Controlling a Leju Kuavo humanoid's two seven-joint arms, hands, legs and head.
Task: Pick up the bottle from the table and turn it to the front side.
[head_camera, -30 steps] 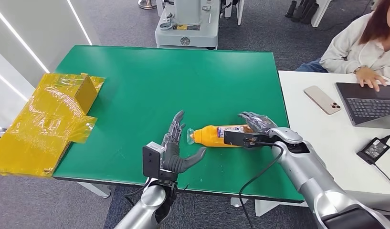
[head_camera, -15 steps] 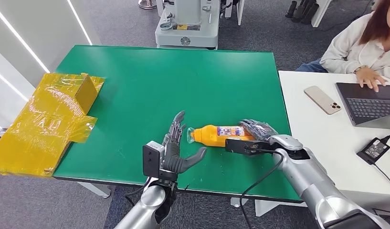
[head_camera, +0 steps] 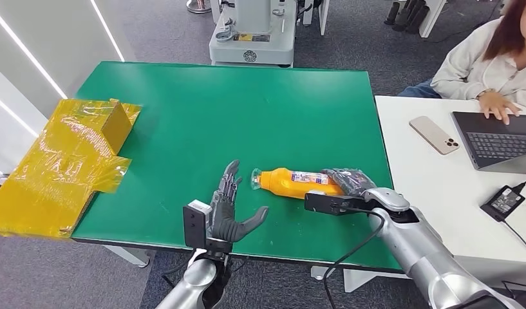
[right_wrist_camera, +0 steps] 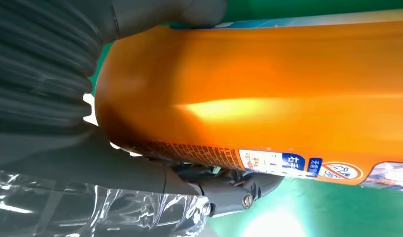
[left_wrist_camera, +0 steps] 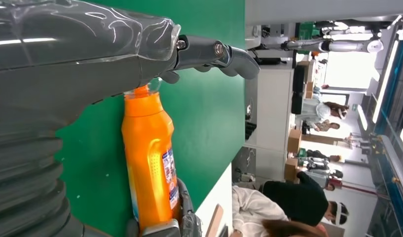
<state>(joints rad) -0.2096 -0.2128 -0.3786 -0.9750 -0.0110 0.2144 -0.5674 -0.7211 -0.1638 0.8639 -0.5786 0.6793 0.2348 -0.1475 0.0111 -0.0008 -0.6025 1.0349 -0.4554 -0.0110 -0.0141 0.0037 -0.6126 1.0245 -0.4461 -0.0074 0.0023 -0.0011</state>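
The green surface [head_camera: 183,116] carries one orange bottle [head_camera: 292,182], lying on its side near the front edge, somewhat right of that edge's middle. Its long axis runs roughly along the front edge, cap end toward the left hand and base toward the right.

The right hand [head_camera: 348,181] is wrapped around the base end; the right wrist view shows the orange body pressed between thumb and fingers [right_wrist_camera: 229,190], so it is grasping the bottle. From the head view I cannot tell whether the bottle is just off the surface or resting on it.

The left hand [head_camera: 229,207] is released, fingers spread and palm turned toward the bottle, just beside the cap [head_camera: 255,178] and a little nearer the front edge; the left wrist view puts the neck close to the index finger's base, not clearly touching.

The coming turn looks to hinge on this line-up: the bottle points straight at the free hand, which could receive the cap end.
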